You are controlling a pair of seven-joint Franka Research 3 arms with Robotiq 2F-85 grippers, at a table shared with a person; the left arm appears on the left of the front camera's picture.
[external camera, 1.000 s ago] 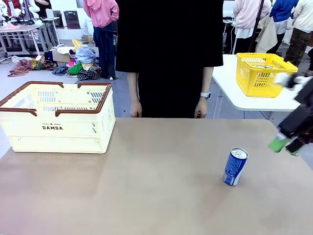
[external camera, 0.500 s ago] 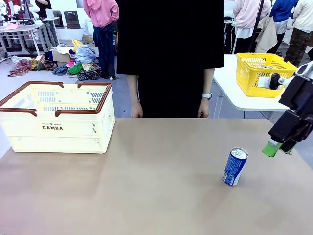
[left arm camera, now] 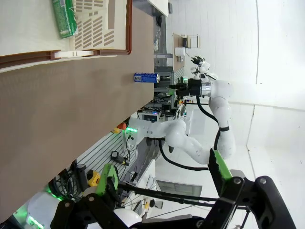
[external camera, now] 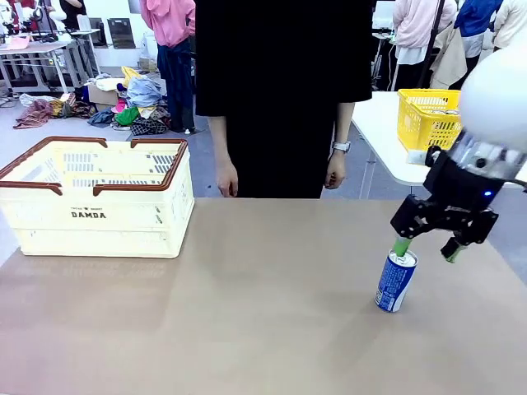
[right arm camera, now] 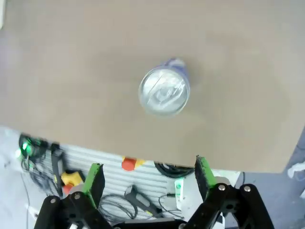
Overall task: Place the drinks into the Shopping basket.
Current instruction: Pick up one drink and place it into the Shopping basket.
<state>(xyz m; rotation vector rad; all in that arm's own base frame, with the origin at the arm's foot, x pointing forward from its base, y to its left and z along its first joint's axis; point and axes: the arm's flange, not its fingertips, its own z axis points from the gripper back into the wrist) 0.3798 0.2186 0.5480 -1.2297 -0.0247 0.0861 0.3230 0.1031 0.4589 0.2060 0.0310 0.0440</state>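
A blue drink can (external camera: 396,280) stands upright on the right part of the brown table. My right gripper (external camera: 426,248) hovers just above it and slightly to its right, open, with its left fingertip near the can's top. From above, the can's silver top (right arm camera: 164,91) lies ahead of the open right gripper (right arm camera: 149,174). The cream Shopping basket (external camera: 95,197) sits at the table's far left. In the left wrist view a green can (left arm camera: 64,16) lies inside the basket (left arm camera: 71,52), and my left gripper (left arm camera: 162,174) is open and holds nothing. The blue can (left arm camera: 146,77) shows far across the table.
A person in black (external camera: 284,90) stands at the far edge, hands hanging down. A yellow basket (external camera: 428,115) sits on a white side table behind the right arm. Bare tabletop (external camera: 247,313) stretches between the basket and the can.
My right arm has swung in from the picture's right edge to above the blue can, and its fingers now point down. The can and the basket have not moved.
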